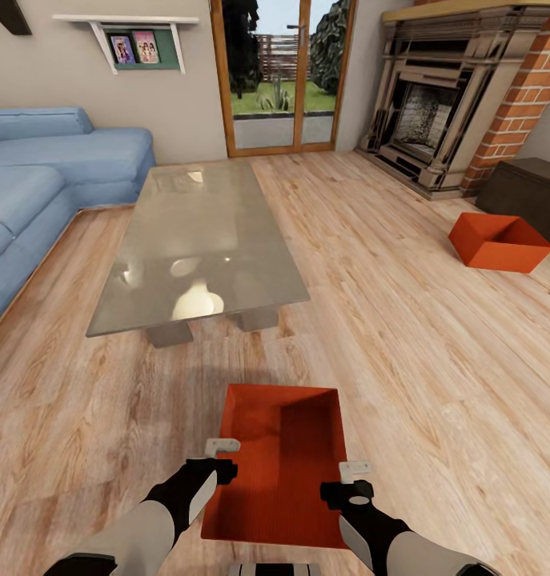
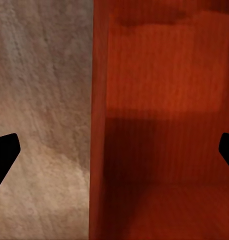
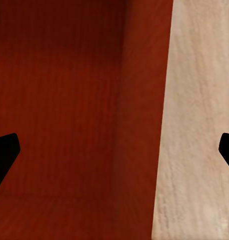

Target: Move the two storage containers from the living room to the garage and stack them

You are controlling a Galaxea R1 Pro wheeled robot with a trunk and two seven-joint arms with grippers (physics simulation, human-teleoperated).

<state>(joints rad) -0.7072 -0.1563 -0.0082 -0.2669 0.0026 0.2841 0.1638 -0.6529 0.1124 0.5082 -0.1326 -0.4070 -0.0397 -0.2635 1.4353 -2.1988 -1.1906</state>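
One orange-red storage container (image 1: pixel 283 464) lies on the light wood floor of the living room, just in front of me. My left gripper (image 1: pixel 218 460) hovers over its left wall and my right gripper (image 1: pixel 351 480) over its right wall. In the left wrist view the left gripper (image 2: pixel 114 150) is open, its fingers straddling the container (image 2: pixel 164 100) wall. The right wrist view has the right gripper (image 3: pixel 114 150) open astride the opposite wall of the container (image 3: pixel 59 100). The second storage container (image 1: pixel 499 242) sits farther off at the right, near the fireplace.
A glass coffee table (image 1: pixel 198 240) stands straight ahead beyond the near container. The blue sofa (image 1: pixel 42 176) fills the left side. At the back right are the brick fireplace (image 1: pixel 459 96) and a dark brown bench (image 1: pixel 531 192); glass doors (image 1: pixel 283 76) are at the back.
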